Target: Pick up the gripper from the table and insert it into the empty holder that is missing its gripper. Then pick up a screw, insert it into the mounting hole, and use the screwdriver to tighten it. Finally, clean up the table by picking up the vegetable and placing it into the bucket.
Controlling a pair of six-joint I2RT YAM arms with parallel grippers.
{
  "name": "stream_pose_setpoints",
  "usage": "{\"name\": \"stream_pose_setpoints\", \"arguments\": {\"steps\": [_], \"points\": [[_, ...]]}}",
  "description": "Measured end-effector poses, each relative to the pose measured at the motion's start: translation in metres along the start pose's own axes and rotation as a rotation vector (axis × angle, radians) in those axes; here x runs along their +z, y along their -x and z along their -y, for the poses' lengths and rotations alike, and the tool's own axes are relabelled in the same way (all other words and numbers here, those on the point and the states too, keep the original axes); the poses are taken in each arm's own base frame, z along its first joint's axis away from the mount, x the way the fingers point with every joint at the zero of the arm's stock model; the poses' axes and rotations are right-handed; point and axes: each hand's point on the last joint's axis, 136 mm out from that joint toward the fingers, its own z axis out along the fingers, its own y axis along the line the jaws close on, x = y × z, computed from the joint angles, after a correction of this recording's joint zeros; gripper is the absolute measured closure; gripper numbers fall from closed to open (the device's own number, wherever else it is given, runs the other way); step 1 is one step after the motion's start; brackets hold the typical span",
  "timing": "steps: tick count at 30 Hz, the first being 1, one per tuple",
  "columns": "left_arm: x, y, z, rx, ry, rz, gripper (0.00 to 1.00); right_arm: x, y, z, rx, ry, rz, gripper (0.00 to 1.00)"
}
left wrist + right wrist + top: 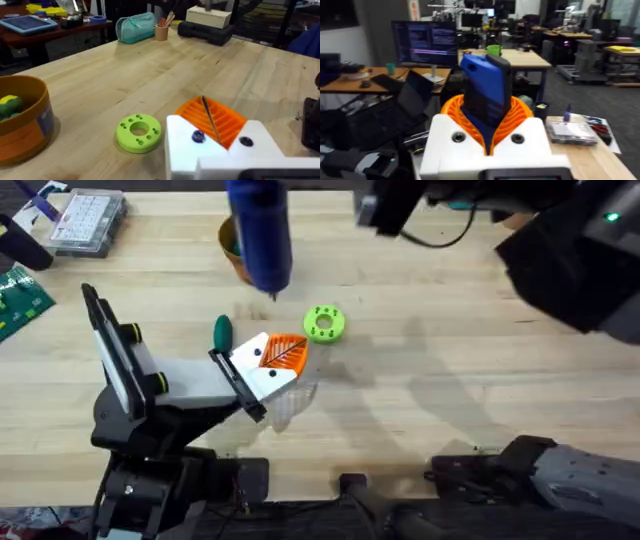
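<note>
The left arm carries the white blocky plastic holder (262, 380) above the large light wooden table. The right gripper (487, 125) grips the fat blue cylindrical screwdriver (260, 230), which is raised in front of the small round orange-brown bucket (30, 125). The flat orange ribbed gripper (287, 355) sits in the holder. The pads of the left gripper (210, 112) are pressed together. A lime-green round disc (323, 323) lies near. The small dark green vegetable (221, 332) lies on the table beside the holder.

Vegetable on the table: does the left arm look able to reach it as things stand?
Probably yes. The vegetable lies uncovered on the table right beside the left gripper, and the screwdriver hangs farther back, not between them.
</note>
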Motion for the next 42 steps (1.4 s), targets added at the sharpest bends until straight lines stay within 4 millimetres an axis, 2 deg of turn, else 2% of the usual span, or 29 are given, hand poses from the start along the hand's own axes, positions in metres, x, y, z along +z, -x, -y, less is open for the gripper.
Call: {"name": "stream_pose_setpoints", "arguments": {"steps": [7, 11, 17, 35, 42], "points": [[0.0, 0.0, 0.0, 0.0, 0.0, 0.0, 0.984, 0.022, -0.016, -0.021, -0.015, 0.085, -0.005, 0.975], [0.0, 0.0, 0.0, 0.0, 0.0, 0.0, 0.984, 0.03, -0.029, -0.024, -0.009, 0.106, -0.025, 0.975], [0.0, 0.0, 0.0, 0.0, 0.0, 0.0, 0.983, 0.032, -0.036, -0.021, -0.004, 0.106, -0.038, 0.975], [0.0, 0.0, 0.0, 0.0, 0.0, 0.0, 0.984, 0.03, -0.043, -0.035, 0.006, 0.194, -0.065, 0.975], [0.0, 0.0, 0.0, 0.0, 0.0, 0.0, 0.983, 0.033, -0.057, -0.031, 0.013, 0.197, -0.083, 0.975]]}}
